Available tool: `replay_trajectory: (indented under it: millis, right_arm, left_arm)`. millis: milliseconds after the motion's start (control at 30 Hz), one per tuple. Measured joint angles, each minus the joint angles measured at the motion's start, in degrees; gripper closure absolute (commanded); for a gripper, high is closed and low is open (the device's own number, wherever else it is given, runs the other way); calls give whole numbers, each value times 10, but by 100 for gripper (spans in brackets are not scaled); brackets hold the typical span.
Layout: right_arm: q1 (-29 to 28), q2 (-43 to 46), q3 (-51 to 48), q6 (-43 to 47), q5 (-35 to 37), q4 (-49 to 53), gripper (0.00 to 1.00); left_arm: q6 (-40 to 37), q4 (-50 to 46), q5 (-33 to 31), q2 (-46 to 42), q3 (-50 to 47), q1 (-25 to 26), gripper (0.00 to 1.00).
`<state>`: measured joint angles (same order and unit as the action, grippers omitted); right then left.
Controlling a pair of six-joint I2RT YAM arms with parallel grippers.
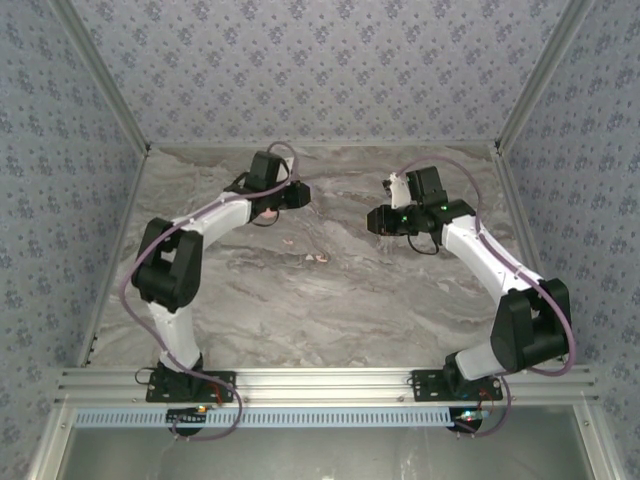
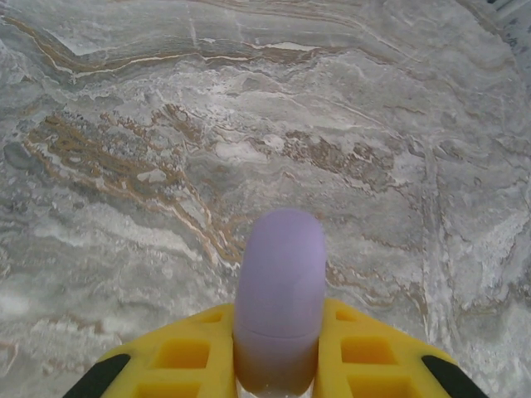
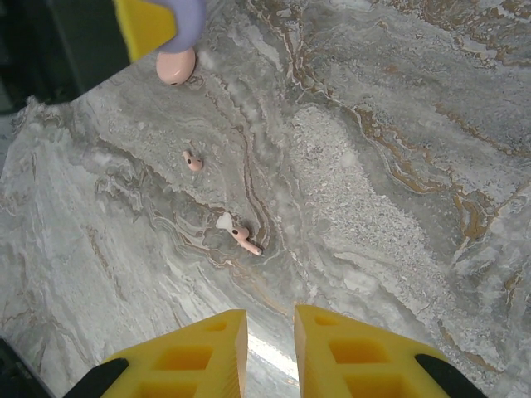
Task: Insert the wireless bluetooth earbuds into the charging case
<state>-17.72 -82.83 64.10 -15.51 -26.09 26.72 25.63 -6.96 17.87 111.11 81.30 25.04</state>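
From above, the left gripper (image 1: 300, 195) and right gripper (image 1: 375, 220) hang over the table (image 1: 300, 300); the left wrist shows its gripper clenched on a lilac charging case (image 2: 280, 290); the right wrist shows its gripper narrowly parted and empty, with two pinkish earbuds (image 3: 243, 239) lying ahead, not yet inserted.

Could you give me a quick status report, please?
Left gripper shut on purple case. Right gripper empty, jaws slightly apart. Two pink earbuds loose on table, uncased. Nothing in the way.

The left arm (image 1: 215, 220) and right arm (image 1: 485, 255) bend inward. The left gripper (image 2: 278, 352) clamps a lilac case (image 2: 280, 274); the right gripper (image 3: 271, 340) stands slightly parted, empty.
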Motion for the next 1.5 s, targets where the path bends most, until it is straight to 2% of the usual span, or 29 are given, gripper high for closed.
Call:
replay_trajectory:
  millis: [333,600,933,1133,1167,1300,1367,1500]
  right_arm:
    - [-4,18,-15,-12,4,0,75]
    - [-16,23,-24,-28,7,-2,74]
    - [-28,24,-31,-36,13,-8,74]
    - [-28,24,-32,-36,15,-8,74]
    - [-28,24,-32,-36,16,-8,74]
    - [-28,24,-32,-36,19,-8,74]
    - [-28,24,-32,-36,20,-8,74]
    - [-28,24,-32,-35,24,-8,73]
  left_arm:
    - [6,-89,34,140,173,-10,80]
    - [24,-119,41,221,252,-17,80]
    - [30,-152,49,282,323,-19,78]
    - [25,-171,48,299,353,-19,58]
    - [24,-176,47,299,354,-19,51]
    - [9,-200,36,300,365,-19,36]
    - [-3,-209,25,300,374,-19,32]
    - [-30,-229,-4,299,379,-19,30]
